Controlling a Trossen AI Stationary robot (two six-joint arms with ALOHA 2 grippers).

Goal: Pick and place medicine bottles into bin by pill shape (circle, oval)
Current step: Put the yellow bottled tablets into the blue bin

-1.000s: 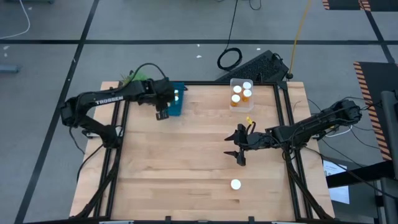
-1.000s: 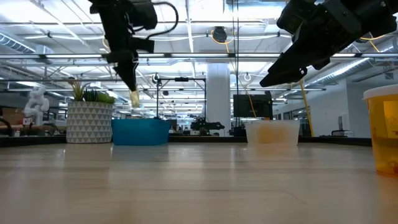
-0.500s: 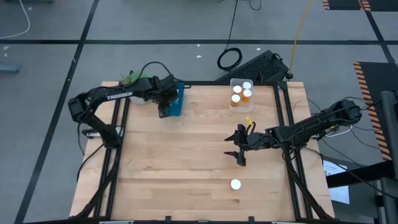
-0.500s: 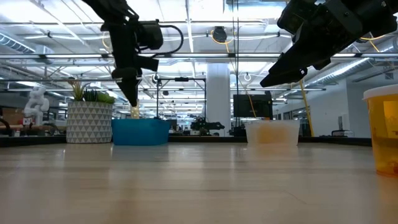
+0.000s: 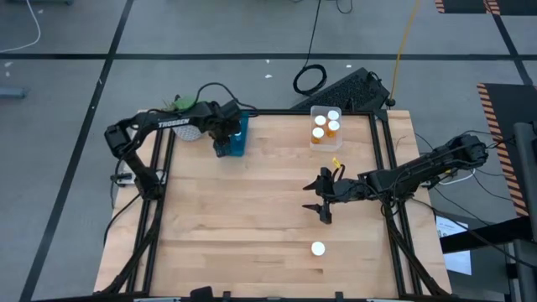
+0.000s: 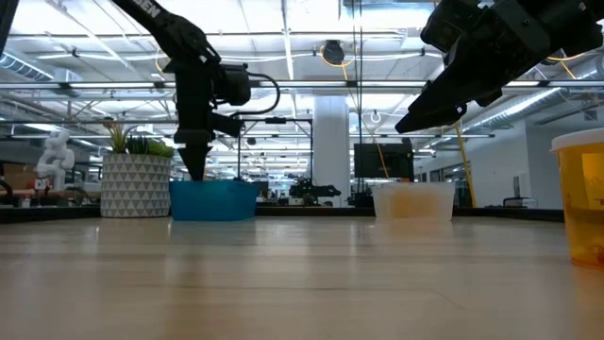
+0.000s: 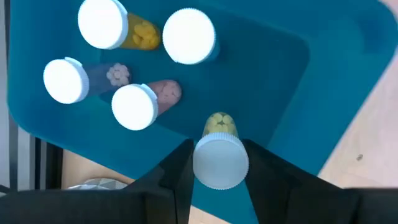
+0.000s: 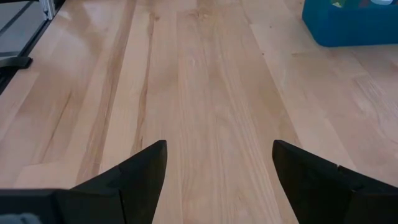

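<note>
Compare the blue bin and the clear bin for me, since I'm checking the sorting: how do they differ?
The blue bin is opaque and sits left of centre; the clear bin is see-through and sits right of centre. The blue bin has the left pincer over it gripping a white-capped bottle, while no pincer is near the clear bin. The wrist view shows four bottles in the blue bin; the clear one shows four. Both hold white-capped bottles.

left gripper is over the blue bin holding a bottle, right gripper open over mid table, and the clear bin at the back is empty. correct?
Not quite: the clear bin is not empty; the high view shows four white-capped bottles in it. The rest holds: the left gripper holds a bottle over the blue bin, and the right gripper is open over mid table.
</note>
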